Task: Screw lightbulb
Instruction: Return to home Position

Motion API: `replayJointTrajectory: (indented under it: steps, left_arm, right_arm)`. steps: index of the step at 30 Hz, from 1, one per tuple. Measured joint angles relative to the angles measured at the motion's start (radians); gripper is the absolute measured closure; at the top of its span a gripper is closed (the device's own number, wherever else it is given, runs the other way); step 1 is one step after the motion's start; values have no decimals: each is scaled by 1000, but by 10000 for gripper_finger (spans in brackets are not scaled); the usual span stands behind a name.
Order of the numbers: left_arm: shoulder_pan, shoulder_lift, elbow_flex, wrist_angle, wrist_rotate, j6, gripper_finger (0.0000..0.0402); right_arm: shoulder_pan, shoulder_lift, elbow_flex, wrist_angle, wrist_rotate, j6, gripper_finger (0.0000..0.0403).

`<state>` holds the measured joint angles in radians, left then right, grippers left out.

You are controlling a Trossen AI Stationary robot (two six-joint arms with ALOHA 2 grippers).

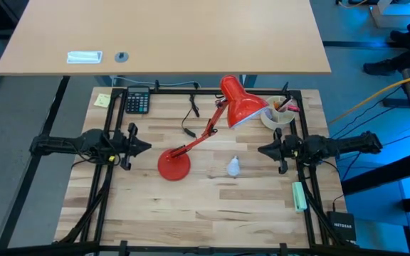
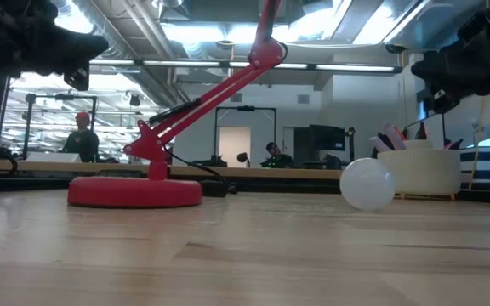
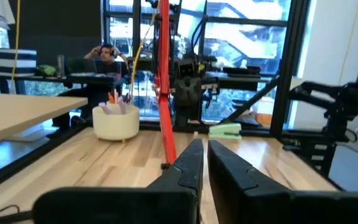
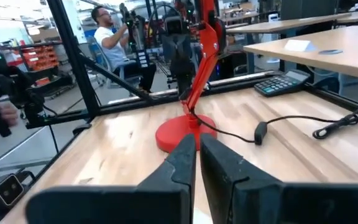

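Observation:
The small white lightbulb (image 1: 233,167) lies on its side on the wooden table, right of the red lamp's round base (image 1: 173,166); it also shows in the low view (image 2: 367,184). The red lamp's arm (image 1: 203,134) slants up to its shade (image 1: 242,103) at the far right. My left gripper (image 1: 146,146) hovers at the table's left, shut and empty. My right gripper (image 1: 260,150) hovers at the right, shut and empty, its tips a little to the right of and beyond the bulb.
A black calculator (image 1: 137,101) and a yellow note (image 1: 102,100) lie at the far left. A white cup of pens (image 1: 277,114) stands at the far right. A green block (image 1: 300,196) lies near the right edge. The lamp's black cord (image 1: 189,117) runs behind the lamp.

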<state>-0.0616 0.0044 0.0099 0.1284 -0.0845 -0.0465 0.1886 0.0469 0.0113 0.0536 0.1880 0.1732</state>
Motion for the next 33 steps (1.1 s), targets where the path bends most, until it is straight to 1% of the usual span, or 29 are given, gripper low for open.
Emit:
replayJointTrajectory:
  steps: [7, 17, 33]
  left_arm:
    - [0, 1, 0, -103, 2, 23, 386]
    - [0, 1, 0, -106, 4, 22, 386]
    - [0, 1, 0, -106, 4, 21, 386]
  right_arm:
    - [0, -5, -1, 7, 1, 2, 377]
    - [0, -4, -2, 1, 3, -24, 377]
    - [0, 9, -3, 0, 4, -23, 377]
